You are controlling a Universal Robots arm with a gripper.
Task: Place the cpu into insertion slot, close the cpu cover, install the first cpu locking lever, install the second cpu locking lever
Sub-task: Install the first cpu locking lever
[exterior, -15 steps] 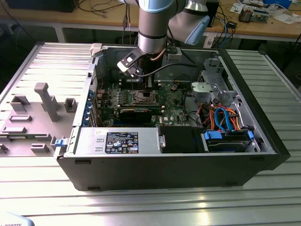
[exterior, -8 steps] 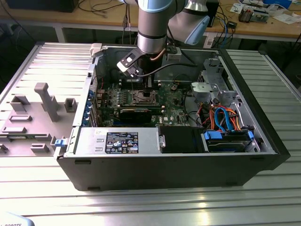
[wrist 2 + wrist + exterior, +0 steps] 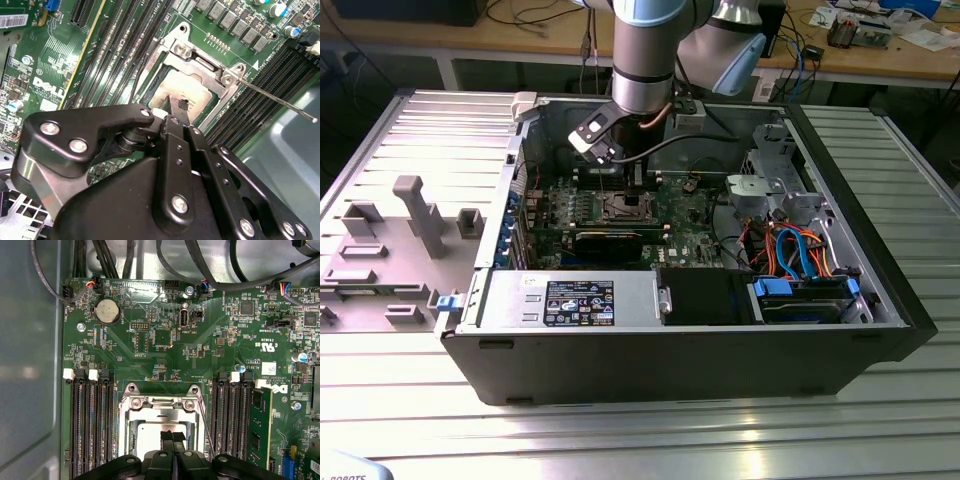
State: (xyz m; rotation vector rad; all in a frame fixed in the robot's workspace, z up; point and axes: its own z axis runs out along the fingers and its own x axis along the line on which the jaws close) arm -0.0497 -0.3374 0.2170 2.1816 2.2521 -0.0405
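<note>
Inside the open black computer case (image 3: 720, 365), at the centre of the green circuit board (image 3: 695, 215) — orange-and-blue cable bundle (image 3: 800, 250) at 4 o'clock from it in the exterior view — the small silvery-grey square cpu (image 3: 147, 437) lies in the metal-rimmed insertion slot (image 3: 630, 208), with the thin silvery cpu cover (image 3: 129, 422) apparently lowered around it. The black gripper (image 3: 173, 437) has its tips at the chip's top, fingers pressed together and gripping nothing. The chip is judged light, stiff, slick-topped and fragile underneath — its edges are the safe hold.
</note>
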